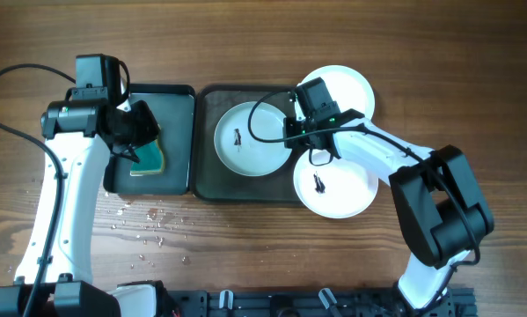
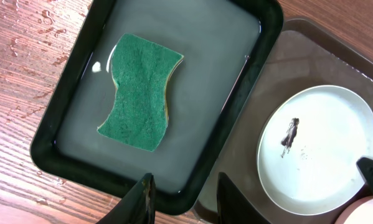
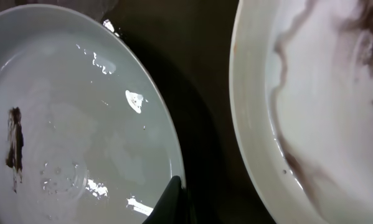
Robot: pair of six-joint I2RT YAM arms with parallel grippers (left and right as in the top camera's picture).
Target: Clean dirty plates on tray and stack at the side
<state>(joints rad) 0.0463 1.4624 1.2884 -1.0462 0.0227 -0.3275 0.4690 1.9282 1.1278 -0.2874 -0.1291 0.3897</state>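
Where the overhead view is read as a clock face centred on the dark grey tray [image 1: 206, 180], I find one round white plate [image 1: 261, 151] lying flat inside its raised rim, with a small dark smudge [image 1: 237, 136] near the middle. A second plate [image 1: 347, 84] sits at 2 o'clock by the tray's rounded corner. A third plate [image 1: 347, 198] sits at 4 o'clock and carries its own smudge.

The right gripper [image 1: 294, 134] is fully closed at the 3 o'clock rim of the tray plate. In the wrist view one dark fingertip [image 3: 170, 200] meets that glossy, wet rim. I cannot tell whether the rim is pinched.

The left gripper [image 2: 186, 196] hangs partly open and empty over the narrower black tray [image 1: 179, 132] at 9 o'clock. A green scouring sponge [image 2: 139, 93] with wavy edges lies there in shallow water. Droplets [image 1: 149, 220] bead on the wood-grain table [image 1: 263, 255] at 7 o'clock.
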